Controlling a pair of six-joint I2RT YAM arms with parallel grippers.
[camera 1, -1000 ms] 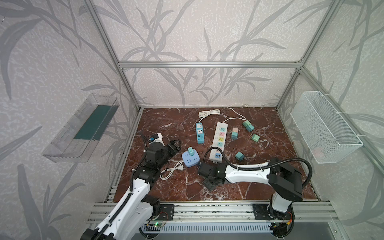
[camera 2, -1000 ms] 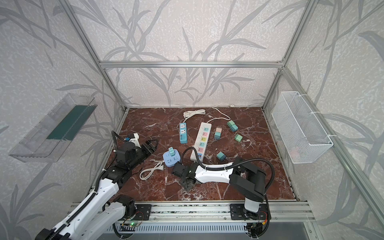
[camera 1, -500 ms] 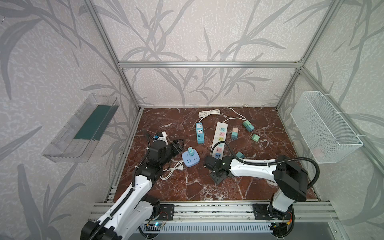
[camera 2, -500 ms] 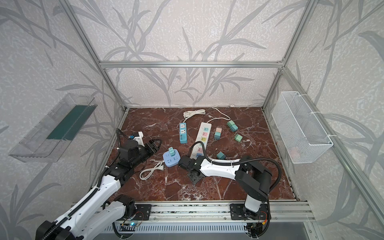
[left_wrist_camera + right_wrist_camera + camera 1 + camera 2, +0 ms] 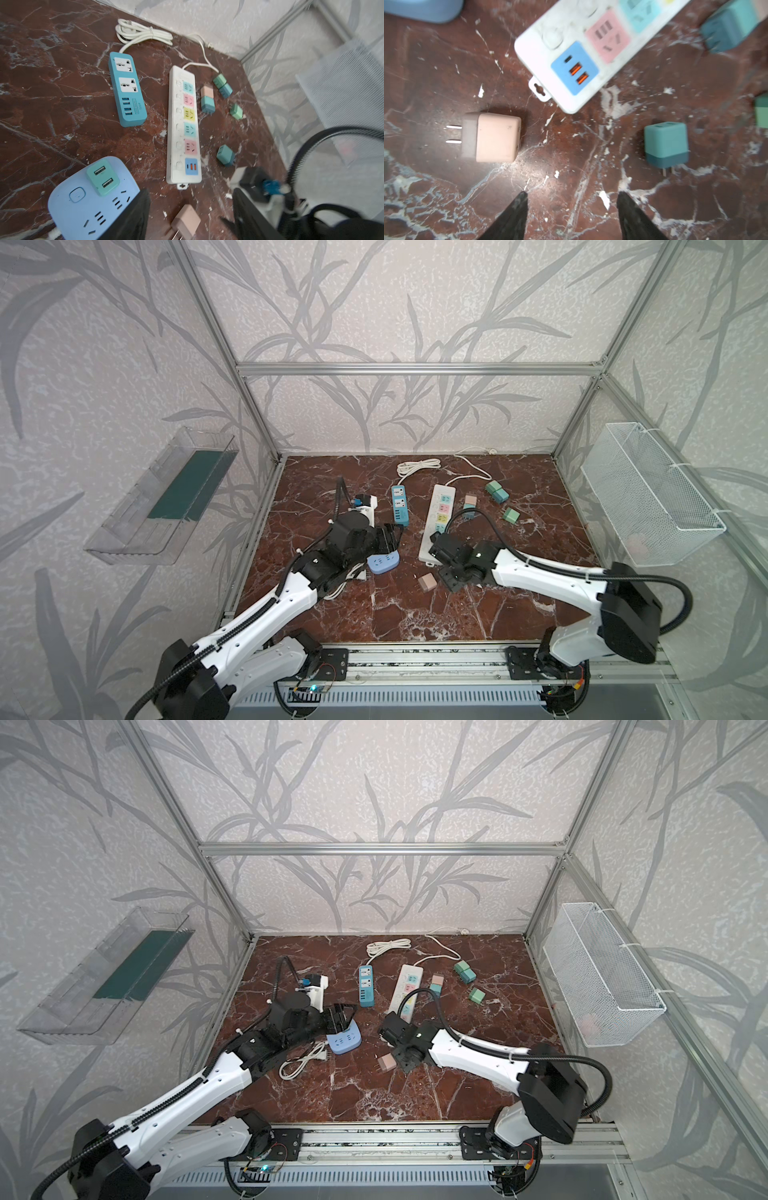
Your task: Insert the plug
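Pink plug (image 5: 497, 137) lies loose, prongs clearest in wrist views; left end effector (image 5: 190, 199), right end effector (image 5: 572, 195) both agape.

top views: high, front, looking down — whole marble floor (image 5: 415, 614) | wrist views: close (both share white strip (image 5: 172, 128))

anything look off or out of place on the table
The pink plug lies on its side on the marble tabletop, prongs pointing sideways, loose beside the USB end of the white power strip, not touching it. Nothing looks spilled or broken.
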